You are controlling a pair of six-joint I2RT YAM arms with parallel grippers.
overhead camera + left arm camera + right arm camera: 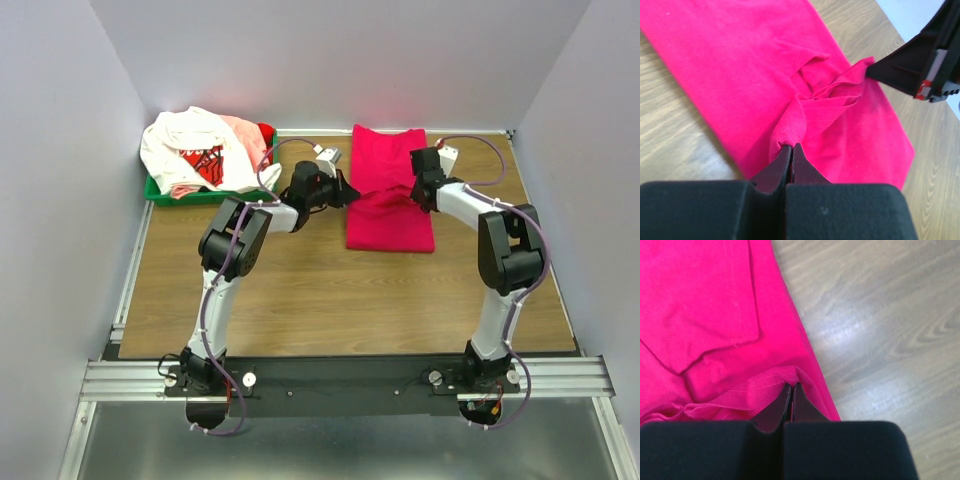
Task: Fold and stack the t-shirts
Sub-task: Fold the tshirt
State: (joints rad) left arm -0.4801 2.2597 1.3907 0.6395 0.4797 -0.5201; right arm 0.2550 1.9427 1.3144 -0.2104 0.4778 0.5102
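A magenta-red t-shirt (388,158) lies as a long narrow strip on the wooden table, bunched up across its middle. My left gripper (347,192) is at the strip's left edge, shut on a pinch of the cloth (790,127). On the right edge my right gripper (421,196) is shut on a stitched hem (760,385). In the left wrist view the right gripper (871,71) pulls a fold taut. The other t-shirts are heaped at the back left: a white one with a red graphic (195,150), a pale pink one (243,128) and a red one (266,134).
The heap sits in a green plastic tray (160,193) in the back left corner. Grey walls close in the table at the left, back and right. Bare wood (330,290) lies between the strip and the arm bases.
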